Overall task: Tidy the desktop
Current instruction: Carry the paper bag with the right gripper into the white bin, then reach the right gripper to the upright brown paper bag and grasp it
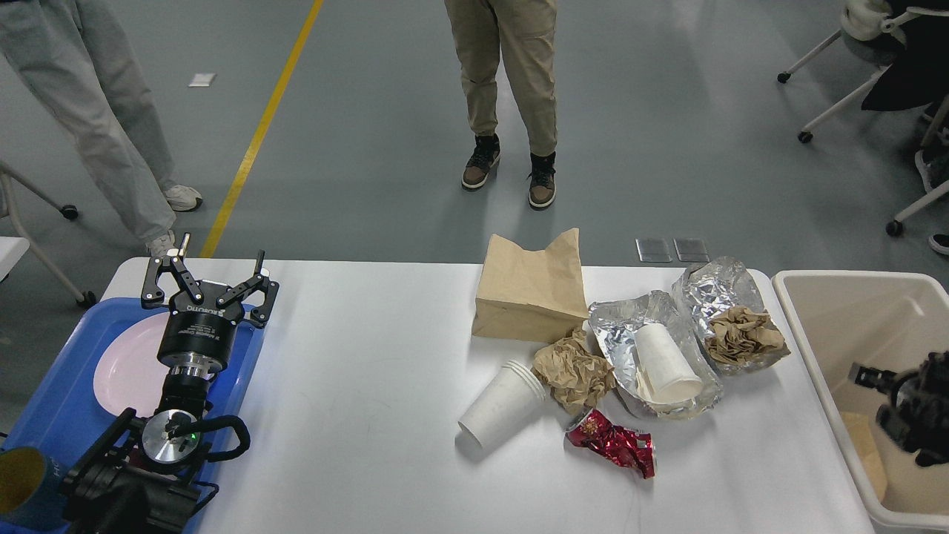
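Note:
The white desktop [371, 386] carries a litter pile right of centre: a brown paper bag [530, 293], a crumpled brown paper [574, 371], stacked white cups [504, 404] on their side, a foil sheet [630, 326] with a white cup [667, 363] on it, a second foil [723, 285] holding crumpled paper [741, 334], and a crushed red can [612, 445]. My left gripper [219, 259] is open and empty over the blue tray's far right corner. My right gripper [878, 382] is dark and half out of view over the beige bin [852, 297].
The blue tray [59, 400] at the left holds a pink plate [130, 363]; a yellow-lined cup [22, 486] sits at its near end. Brown paper [864, 445] lies in the bin. Two people stand beyond the table's far edge, wheeled chairs at far right.

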Tool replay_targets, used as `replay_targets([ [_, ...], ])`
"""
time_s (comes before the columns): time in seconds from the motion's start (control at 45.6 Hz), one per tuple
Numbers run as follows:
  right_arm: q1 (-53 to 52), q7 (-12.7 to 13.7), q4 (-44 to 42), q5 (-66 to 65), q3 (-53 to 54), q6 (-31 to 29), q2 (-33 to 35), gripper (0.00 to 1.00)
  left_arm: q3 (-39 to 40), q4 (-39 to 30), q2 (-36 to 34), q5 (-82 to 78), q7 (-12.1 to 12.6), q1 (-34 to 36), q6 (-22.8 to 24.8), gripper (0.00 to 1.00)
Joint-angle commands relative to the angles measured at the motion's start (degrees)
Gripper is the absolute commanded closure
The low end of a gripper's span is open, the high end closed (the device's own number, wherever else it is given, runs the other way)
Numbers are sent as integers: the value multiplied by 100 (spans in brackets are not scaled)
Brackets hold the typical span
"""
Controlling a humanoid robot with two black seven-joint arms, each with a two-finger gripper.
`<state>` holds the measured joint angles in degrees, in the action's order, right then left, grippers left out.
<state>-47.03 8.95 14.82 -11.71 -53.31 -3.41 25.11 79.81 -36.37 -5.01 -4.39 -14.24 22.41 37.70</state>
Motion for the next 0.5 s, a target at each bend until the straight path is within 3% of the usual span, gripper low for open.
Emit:
replay_targets([
  [0.0,-1201,19,1389,-664,-337,-774,485,0,0,-2,0,0,0,0,0,4],
  [0.263,-4699,72,4492,-1158,-1910,-2083,635,0,0,-2,0,0,0,0,0,4],
  [0.482,-7020,81,6154,-1123,-1999,-3437,64,0,0,-2,-8,8,0,0,0,4],
])
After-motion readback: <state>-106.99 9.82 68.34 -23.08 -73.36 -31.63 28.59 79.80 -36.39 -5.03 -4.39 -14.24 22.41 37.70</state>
